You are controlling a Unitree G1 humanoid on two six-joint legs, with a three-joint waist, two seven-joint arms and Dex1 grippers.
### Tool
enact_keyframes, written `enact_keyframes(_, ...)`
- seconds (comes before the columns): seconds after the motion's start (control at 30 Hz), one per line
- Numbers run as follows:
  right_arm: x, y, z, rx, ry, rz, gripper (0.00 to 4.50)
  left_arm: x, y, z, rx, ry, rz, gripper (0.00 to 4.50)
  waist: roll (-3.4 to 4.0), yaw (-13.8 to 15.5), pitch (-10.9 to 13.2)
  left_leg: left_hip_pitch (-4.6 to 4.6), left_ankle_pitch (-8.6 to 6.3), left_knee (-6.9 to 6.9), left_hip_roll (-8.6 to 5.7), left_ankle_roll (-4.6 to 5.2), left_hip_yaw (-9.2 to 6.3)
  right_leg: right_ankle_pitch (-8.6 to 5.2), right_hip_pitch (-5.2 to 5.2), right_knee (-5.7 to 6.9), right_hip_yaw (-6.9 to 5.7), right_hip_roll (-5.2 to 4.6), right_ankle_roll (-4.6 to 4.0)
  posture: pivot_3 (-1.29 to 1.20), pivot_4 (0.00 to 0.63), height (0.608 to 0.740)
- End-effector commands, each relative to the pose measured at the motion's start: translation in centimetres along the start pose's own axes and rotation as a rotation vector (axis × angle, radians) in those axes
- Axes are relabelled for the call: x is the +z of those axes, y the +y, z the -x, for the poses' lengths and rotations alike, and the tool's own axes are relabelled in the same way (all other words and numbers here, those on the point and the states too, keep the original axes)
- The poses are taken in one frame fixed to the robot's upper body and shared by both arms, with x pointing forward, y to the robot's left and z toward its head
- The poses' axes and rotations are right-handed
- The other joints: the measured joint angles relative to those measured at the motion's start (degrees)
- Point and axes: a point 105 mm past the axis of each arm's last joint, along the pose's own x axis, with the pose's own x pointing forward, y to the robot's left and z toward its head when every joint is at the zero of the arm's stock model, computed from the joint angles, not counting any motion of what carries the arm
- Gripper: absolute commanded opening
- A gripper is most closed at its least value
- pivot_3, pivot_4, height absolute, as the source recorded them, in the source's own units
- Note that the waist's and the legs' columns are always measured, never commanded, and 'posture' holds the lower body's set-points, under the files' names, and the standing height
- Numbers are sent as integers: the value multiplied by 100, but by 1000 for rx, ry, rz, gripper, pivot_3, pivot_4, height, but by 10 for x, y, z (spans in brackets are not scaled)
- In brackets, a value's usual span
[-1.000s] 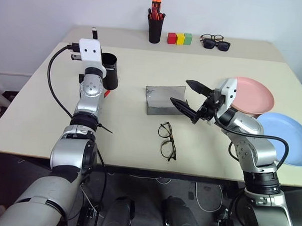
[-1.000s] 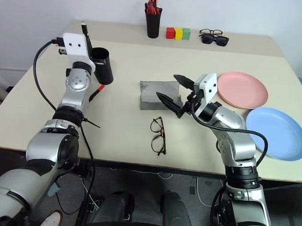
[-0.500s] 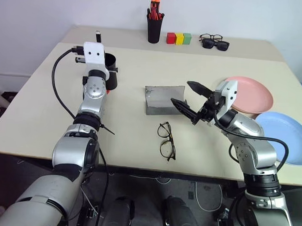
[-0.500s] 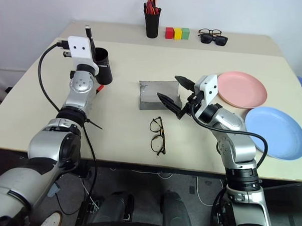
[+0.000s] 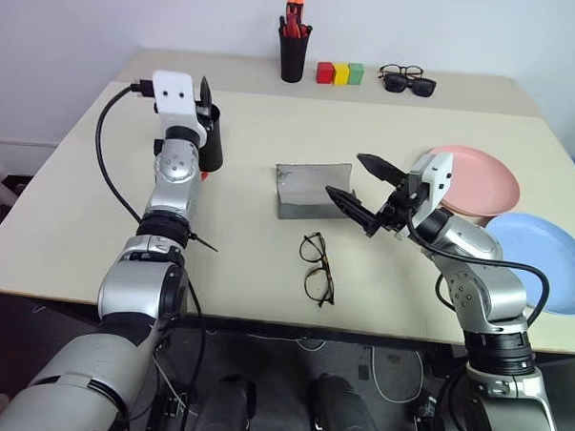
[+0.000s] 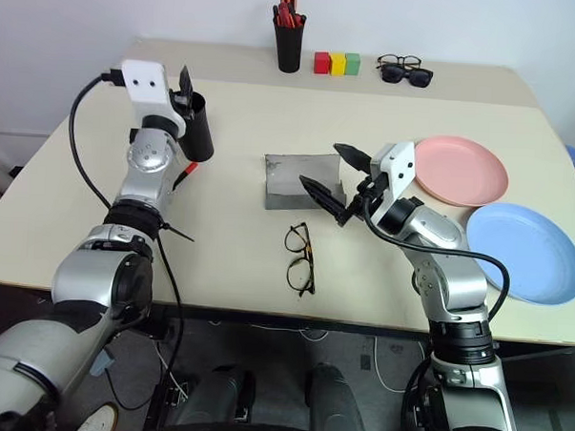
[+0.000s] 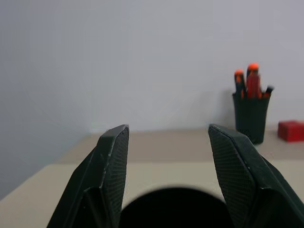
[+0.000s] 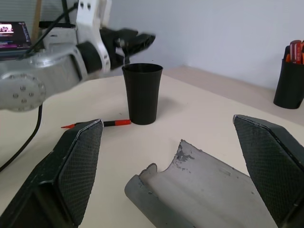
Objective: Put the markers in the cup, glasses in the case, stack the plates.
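My left gripper [image 7: 168,142] hangs right over the cup [image 8: 142,93], fingers spread with nothing between them. The red-capped marker [image 8: 97,124] lies at the cup's foot; the other marker is probably inside, can't really see. My right gripper [image 5: 356,179] gapes wide above the case [image 5: 313,190], glasses [image 5: 318,266] nearby.

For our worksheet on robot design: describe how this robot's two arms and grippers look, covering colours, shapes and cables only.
Both arms are built of rounded silver-grey metallic segments with black joint rings. Each wrist carries a white boxy housing. A loose black cable loops from the left arm's wrist housing, another along the right forearm. The left gripper and right gripper each have two black tapered fingers with finely textured inner pads.
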Motion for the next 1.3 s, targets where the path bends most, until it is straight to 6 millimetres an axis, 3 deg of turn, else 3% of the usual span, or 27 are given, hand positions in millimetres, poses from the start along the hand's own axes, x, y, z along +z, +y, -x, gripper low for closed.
enact_keyframes(0.03, 9, 11, -1, 60, -8, 22, 4500, 37, 8, -12, -42, 12, 149, 2647, 0, -8, 0, -1, 0, 0, 0, 0, 0, 0, -1, 0, 1, 0, 0, 0, 150, 740)
enact_keyframes(0.17, 2, 27, 3, 150, 51, -16, 4500, 39, 23, 4, -223, 224, 175, 2647, 1, -106, 0, 1, 0, 0, 2, 0, -1, 0, -5, 8, 6, 3, 0, 0, 150, 740)
enact_keyframes(0.3, -6, 42, 10, 215, 96, -49, 4500, 24, 47, 59, -494, 540, 95, 2647, 1, -260, 0, 5, 0, -7, 2, -1, -6, 0, -22, 30, 14, 5, -1, 0, 150, 740)
enact_keyframes(0.43, -9, 42, 10, 212, 100, -54, 4500, 14, 68, 86, -535, 695, 27, 2647, -1, -214, 1, 5, 0, 6, 1, -1, -8, 0, -19, 37, 13, 2, -1, 0, 150, 740)
enact_keyframes(0.53, -10, 41, 9, 214, 97, -54, 4500, -12, 78, 102, -564, 891, -61, 2647, -2, -141, 1, 11, -9, 16, -3, 16, -10, 0, -9, 41, 11, 0, -2, 0, 150, 740)
enact_keyframes(0.73, -10, 39, 6, 208, 91, -47, 4500, -51, 79, 105, -473, 1117, -193, 2647, -3, -24, 2, 14, -11, 17, -8, 20, -11, 0, -6, 39, 5, 0, -2, 0, 150, 740)
enact_keyframes(0.9, -10, 45, 5, 226, 90, -45, 4500, -70, 50, 97, -488, 1157, -222, 2647, -4, -3, 2, 6, -4, 15, -8, 8, -10, 0, -16, 39, 8, -3, -2, 0, 150, 740)
enact_keyframes(1.1, -15, 52, 10, 285, 112, 2, 4500, -79, 34, 82, -486, 1158, -252, 2647, -6, -36, 4, 3, -4, 15, -8, 7, -4, 0, -25, 40, 7, -2, -2, 0, 150, 740)
enact_keyframes(1.3, -23, 68, 14, 391, 136, 2, 4500, -84, 43, 81, -475, 1184, -287, 2647, -7, -42, 4, 3, -4, 11, -8, 6, -1, 0, -36, 50, 8, 0, -2, 0, 150, 740)
